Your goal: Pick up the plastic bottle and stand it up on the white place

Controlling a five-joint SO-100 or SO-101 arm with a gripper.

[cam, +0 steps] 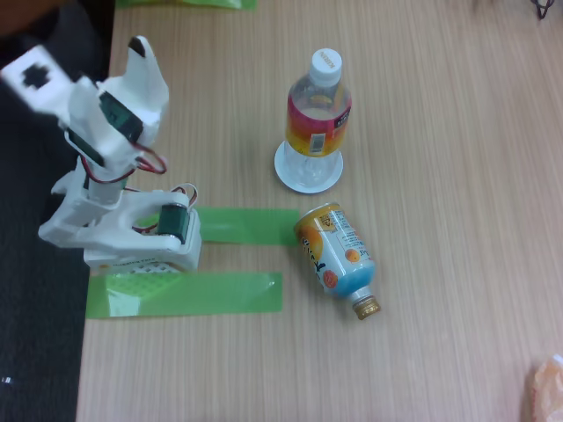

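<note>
Fixed view, looking down on a wood-grain counter [440, 352]. Nearest the lower edge, a pale orange object [545, 391] is cut off at the bottom right corner and cannot be identified. Open counter surrounds it on the left.

Further up, two green tape strips [189, 294] lie flat; the arm's white base [132, 237] sits partly on them at the counter's left edge, beside a dark area. An orange-and-blue bottle-can [337, 257] lies on its side, gold cap toward the viewer, one end touching the upper strip.

Beyond it, the plastic bottle [318, 110] stands upright on the white place [308, 167], whose rim shows around the base. Contents not discernible.

The gripper [141, 57] points away at upper left, well apart from the bottle, grasping nothing; its jaw setting cannot be told. Nearer the lens, part of the arm is blurred.
</note>
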